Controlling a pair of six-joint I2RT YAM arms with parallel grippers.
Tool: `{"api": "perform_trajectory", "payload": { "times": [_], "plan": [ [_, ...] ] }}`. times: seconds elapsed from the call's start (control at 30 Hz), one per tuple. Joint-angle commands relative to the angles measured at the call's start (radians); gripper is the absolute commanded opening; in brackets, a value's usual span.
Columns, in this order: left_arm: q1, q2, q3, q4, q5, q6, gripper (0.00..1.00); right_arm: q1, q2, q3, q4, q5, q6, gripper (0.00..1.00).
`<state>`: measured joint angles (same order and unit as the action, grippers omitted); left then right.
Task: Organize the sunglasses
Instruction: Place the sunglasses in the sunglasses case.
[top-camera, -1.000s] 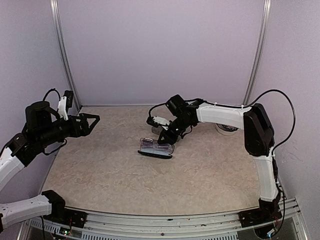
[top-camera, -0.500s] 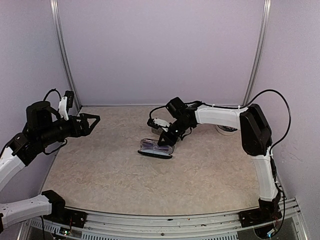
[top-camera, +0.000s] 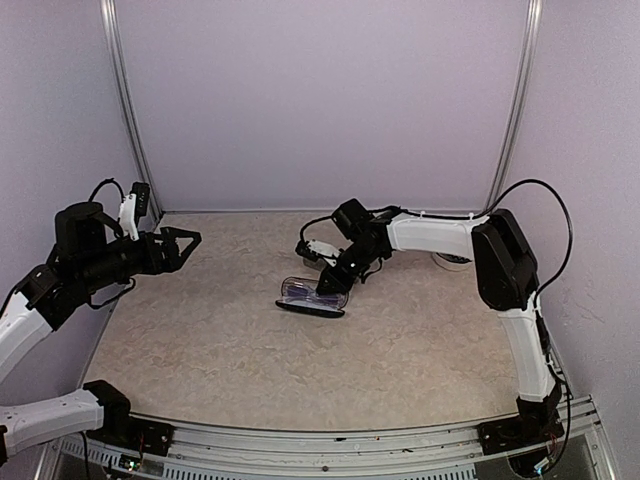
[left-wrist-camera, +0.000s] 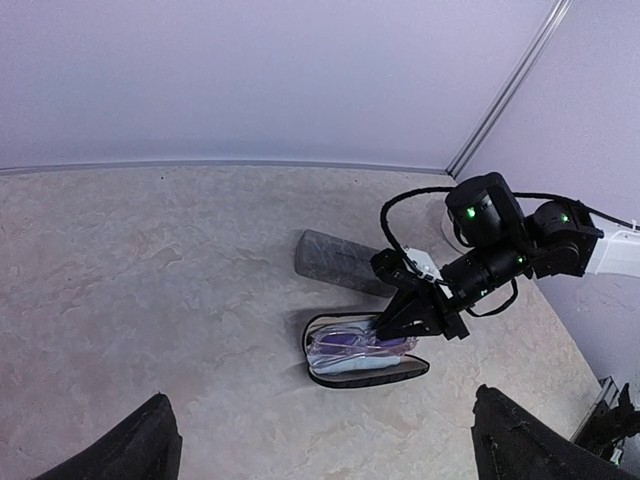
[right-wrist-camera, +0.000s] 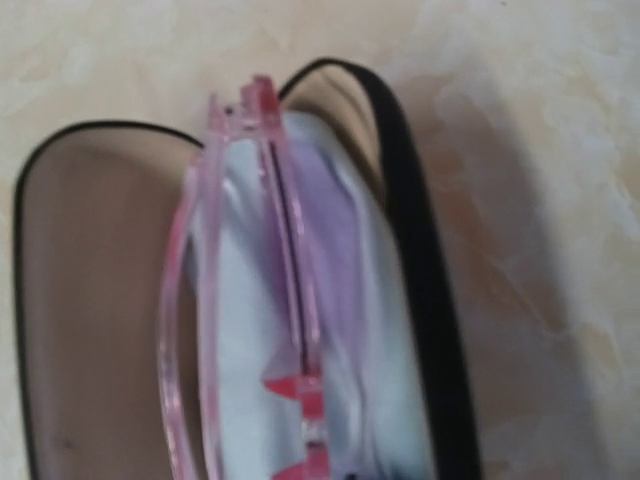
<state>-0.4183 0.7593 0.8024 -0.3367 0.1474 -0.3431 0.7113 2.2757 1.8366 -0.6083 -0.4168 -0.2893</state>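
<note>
The sunglasses (top-camera: 308, 291), a clear pale-pink plastic pair, lie folded on a light cloth inside an open black oval case (top-camera: 310, 309) in the middle of the table. The left wrist view shows the sunglasses (left-wrist-camera: 355, 345) in the case (left-wrist-camera: 372, 376). My right gripper (top-camera: 332, 283) reaches down to their right end, its fingertips (left-wrist-camera: 388, 322) against the frame. Whether it still grips the frame does not show. The right wrist view is filled by the pink frame (right-wrist-camera: 250, 300) and the case rim (right-wrist-camera: 420, 300). My left gripper (top-camera: 186, 240) hangs open in the air at the left, holding nothing.
A grey oblong case (left-wrist-camera: 335, 262) lies just behind the black case, next to the right gripper. A white round object (top-camera: 455, 259) stands at the back right by the wall. Walls close in the table at the back and both sides.
The right arm has shifted slightly while its gripper stays at the sunglasses in the case. The left arm has not moved.
</note>
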Motion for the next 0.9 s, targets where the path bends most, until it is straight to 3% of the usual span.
{"api": "perform_trajectory", "payload": {
  "times": [0.0,0.4,0.87],
  "plan": [
    [0.012,0.003,-0.011,0.030,0.011,0.003,0.99,-0.010,0.015,0.023,0.015,0.027,0.011,0.16],
    [0.021,0.006,-0.011,0.031,0.014,0.003,0.99,-0.010,-0.060,-0.024,0.089,0.066,0.038,0.25],
    [0.028,0.021,-0.016,0.038,0.031,-0.014,0.99,-0.010,-0.257,-0.206,0.242,0.096,0.115,0.34]
  ]
}}
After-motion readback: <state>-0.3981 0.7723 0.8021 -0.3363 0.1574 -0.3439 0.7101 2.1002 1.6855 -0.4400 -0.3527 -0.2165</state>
